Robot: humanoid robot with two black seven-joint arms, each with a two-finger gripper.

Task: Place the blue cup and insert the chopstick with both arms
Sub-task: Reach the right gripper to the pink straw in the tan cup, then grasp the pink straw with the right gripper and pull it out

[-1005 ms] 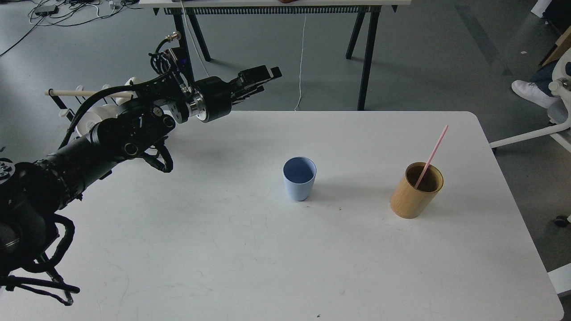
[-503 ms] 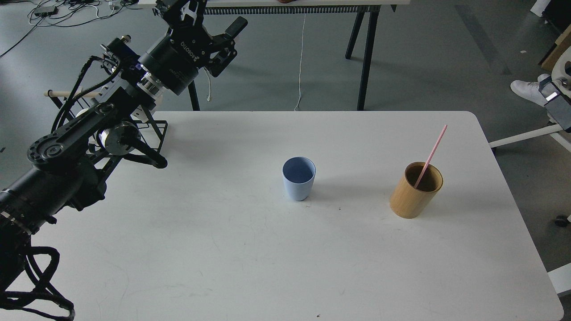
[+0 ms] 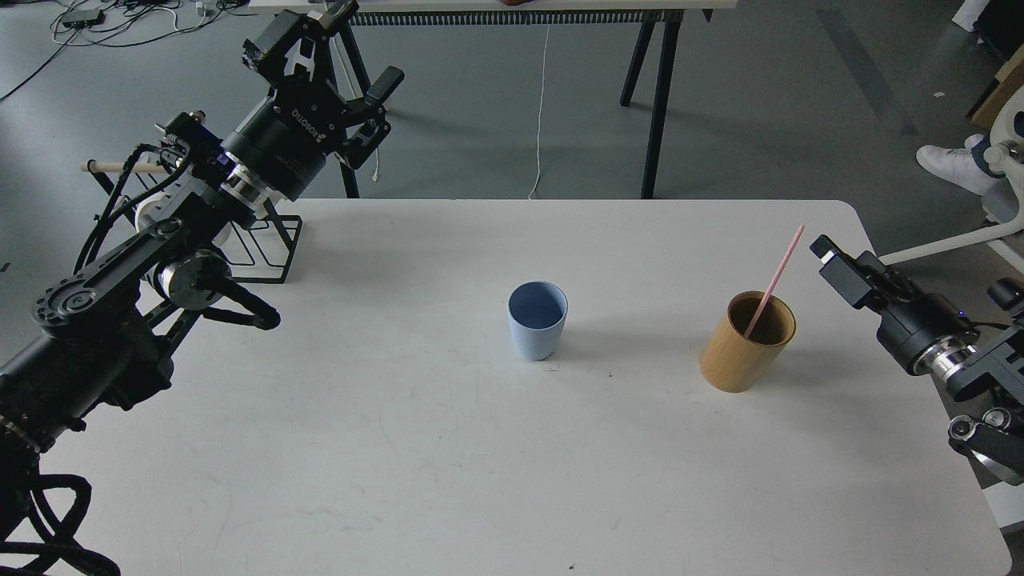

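Observation:
The blue cup [image 3: 538, 322] stands upright and empty near the middle of the white table [image 3: 448, 448]. One pink chopstick [image 3: 774, 277] leans in a tan wooden cylinder [image 3: 746, 342] to the right of the cup. My left gripper [image 3: 330, 62] is open and empty, raised above the table's far left corner, far from the cup. My right gripper [image 3: 830, 258] comes in from the right edge and sits just right of the chopstick's top, apart from it. Its fingers look like one dark block, so I cannot tell them apart.
A black wire rack [image 3: 268, 250] with a pale wooden dowel [image 3: 120, 166] and white mugs [image 3: 148, 214] stands at the table's far left corner, partly behind my left arm. A second table's legs [image 3: 658, 104] stand beyond the far edge. A person's white shoe [image 3: 948, 166] is on the floor at the right.
My right arm has come into view from the right edge, up to beside the chopstick. My left gripper rose, turned, then drew back a little to the left.

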